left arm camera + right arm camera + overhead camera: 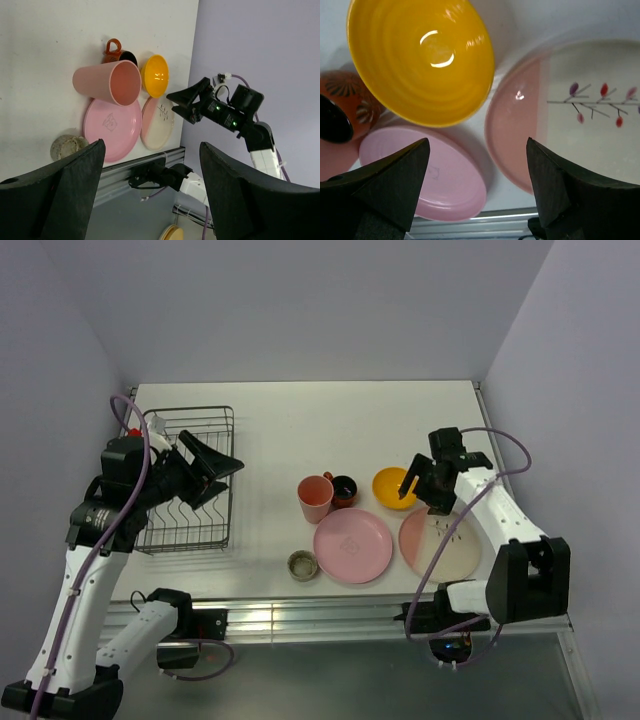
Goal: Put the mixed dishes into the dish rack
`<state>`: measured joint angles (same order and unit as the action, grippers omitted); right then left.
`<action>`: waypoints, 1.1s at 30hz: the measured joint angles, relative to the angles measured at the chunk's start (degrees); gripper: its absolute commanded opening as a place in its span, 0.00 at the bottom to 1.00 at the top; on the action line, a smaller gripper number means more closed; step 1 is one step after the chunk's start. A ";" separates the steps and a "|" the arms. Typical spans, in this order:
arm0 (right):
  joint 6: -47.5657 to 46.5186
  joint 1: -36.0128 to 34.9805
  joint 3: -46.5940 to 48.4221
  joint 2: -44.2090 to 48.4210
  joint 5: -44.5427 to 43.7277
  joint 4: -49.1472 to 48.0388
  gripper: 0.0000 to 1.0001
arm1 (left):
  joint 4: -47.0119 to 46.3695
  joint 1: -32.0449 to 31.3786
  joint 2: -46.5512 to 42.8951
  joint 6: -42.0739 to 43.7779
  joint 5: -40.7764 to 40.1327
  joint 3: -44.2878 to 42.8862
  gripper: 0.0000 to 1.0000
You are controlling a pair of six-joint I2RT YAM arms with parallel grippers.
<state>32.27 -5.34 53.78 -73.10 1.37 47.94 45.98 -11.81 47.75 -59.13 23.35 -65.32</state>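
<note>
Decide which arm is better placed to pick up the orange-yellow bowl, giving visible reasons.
The right arm: the right tool, open, hangs at the edge of the orange-yellow bowl; the left tool, also open, is over the dish rack, across the table.

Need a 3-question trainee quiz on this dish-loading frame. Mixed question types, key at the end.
1. True or false: a plate already sits in the dish rack.
2. Multiple choice: the right jaws hang closest to which dish? A) orange-yellow bowl B) small speckled beige cup C) pink tumbler
3. Short answer: which arm's jaws hang above the dish rack?

Key: 1 false; 2 A; 3 left jaws.
</note>
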 measured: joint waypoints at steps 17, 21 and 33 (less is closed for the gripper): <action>0.55 2.40 5.07 -22.14 2.71 -13.49 0.28 | 0.68 0.00 1.38 0.94 2.01 -1.18 0.80; 1.22 2.40 5.97 -21.92 4.59 -14.40 0.00 | 0.59 0.00 2.38 1.25 2.36 -1.53 0.79; 0.17 2.34 10.12 -11.19 3.39 -7.91 0.00 | -1.51 -6.56 12.24 2.80 3.28 -6.71 0.78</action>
<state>32.45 -3.01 63.90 -84.29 4.75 40.03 44.47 -18.37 59.99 -56.34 26.63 -72.03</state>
